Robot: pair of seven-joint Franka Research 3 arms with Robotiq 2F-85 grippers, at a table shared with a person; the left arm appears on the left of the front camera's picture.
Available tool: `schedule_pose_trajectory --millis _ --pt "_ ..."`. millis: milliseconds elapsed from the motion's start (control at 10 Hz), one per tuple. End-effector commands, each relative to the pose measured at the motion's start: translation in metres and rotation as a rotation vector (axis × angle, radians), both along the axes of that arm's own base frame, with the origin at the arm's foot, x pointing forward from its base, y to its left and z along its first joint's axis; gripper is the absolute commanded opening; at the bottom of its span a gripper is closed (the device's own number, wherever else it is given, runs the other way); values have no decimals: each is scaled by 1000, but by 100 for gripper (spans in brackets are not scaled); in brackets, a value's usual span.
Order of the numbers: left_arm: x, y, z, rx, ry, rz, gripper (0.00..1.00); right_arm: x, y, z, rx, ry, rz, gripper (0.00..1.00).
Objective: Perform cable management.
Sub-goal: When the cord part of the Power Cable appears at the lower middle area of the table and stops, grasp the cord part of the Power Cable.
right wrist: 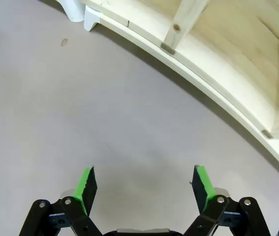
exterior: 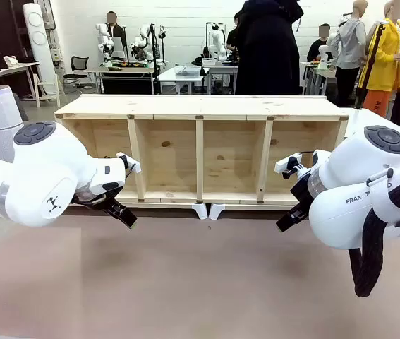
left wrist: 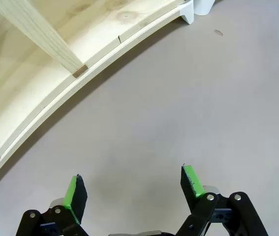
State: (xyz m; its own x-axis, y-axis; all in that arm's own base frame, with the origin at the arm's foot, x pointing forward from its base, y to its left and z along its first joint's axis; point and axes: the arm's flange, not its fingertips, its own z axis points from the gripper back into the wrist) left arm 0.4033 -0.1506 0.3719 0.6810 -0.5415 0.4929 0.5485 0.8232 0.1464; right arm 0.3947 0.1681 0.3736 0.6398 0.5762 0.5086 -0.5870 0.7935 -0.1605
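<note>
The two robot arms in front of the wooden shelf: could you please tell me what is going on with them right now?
Nothing is being handled at the moment. The left gripper and the right gripper both hang open over the bare table, just in front of the wooden shelf, one near each end, and neither holds anything. A person in dark clothes stands behind the shelf, touching nothing on it.

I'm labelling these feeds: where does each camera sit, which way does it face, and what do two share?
Front view: between the arms, facing across the table at the wooden shelf and a person beyond; left gripper and right gripper show.
Left wrist view: on the left wrist, looking down at table and shelf base; open fingers show.
Right wrist view: mirrored, on the right wrist; open fingers show.
Shared: both wrist views catch the shelf's white feet.
</note>
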Motion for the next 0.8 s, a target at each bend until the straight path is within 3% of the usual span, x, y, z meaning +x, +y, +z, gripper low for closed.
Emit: schedule_pose_trajectory --millis 0,700 --pt "0 0 0 0 0 0 100 0 0 0 0 0 0 100" --pt "-2 -3 6 39 -22 9 100 -7 -7 4 9 -9 -6 100"
